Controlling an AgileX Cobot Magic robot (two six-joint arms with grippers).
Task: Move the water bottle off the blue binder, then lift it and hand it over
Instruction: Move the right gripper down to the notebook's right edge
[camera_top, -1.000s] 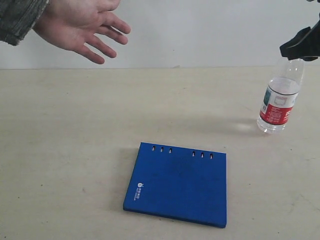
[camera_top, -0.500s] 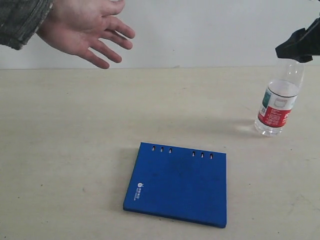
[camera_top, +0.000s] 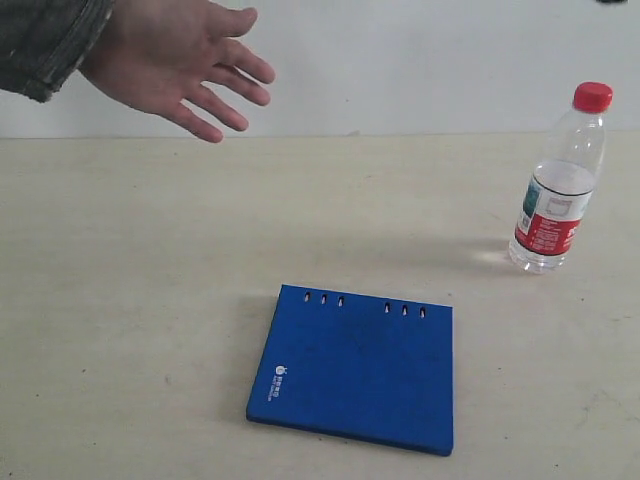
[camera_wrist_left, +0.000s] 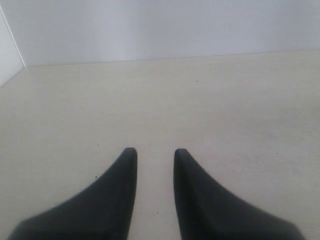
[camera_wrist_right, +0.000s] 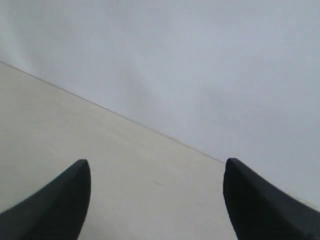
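The bottle (camera_top: 557, 190) stands at the right, off the binder (camera_top: 355, 370). The right claw (camera_wrist_right: 156, 162) gapes wide, the left claw (camera_wrist_left: 155, 151) just a crack; both empty.

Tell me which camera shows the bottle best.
The exterior view: the bottle stands whole and upright on the table, right of the binder, cap to base. The wrist views miss it: the left claw and right claw frame only table and wall.
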